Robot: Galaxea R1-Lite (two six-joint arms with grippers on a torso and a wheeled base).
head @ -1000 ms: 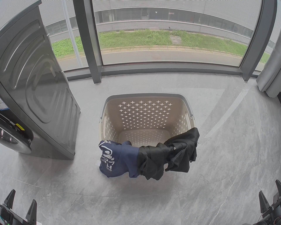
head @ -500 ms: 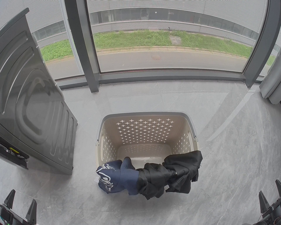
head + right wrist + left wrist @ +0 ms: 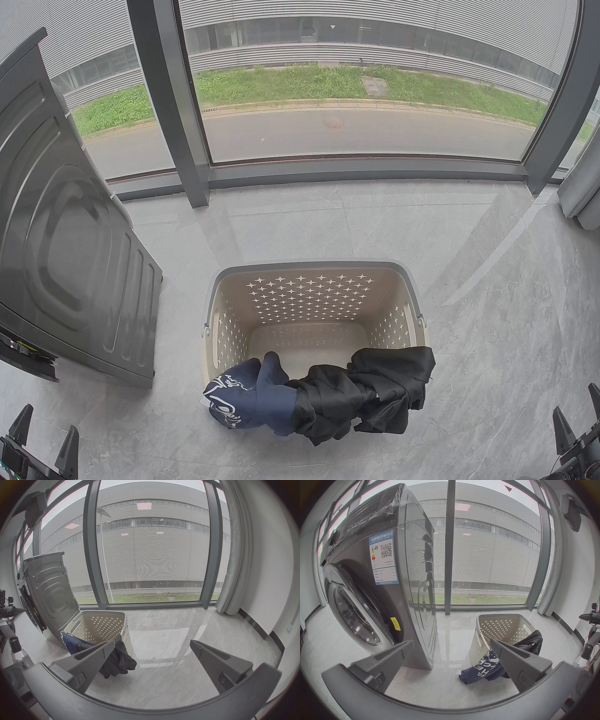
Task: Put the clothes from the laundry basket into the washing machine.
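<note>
Dark left end effector [image 3: 450,642] hovers low, jaws apart.

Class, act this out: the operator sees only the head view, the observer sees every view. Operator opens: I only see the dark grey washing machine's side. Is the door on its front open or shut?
Observer: In the left wrist view, the round glass door of the dark grey washing machine looks open.
Operator: How far down does the navy printed garment hang?
Observer: It trails down the outside of the beige perforated plastic laundry basket, ending at or just above the floor.
Operator: Anything on the machine's top?
Observer: Clear plastic film lies wrinkled over it.
</note>
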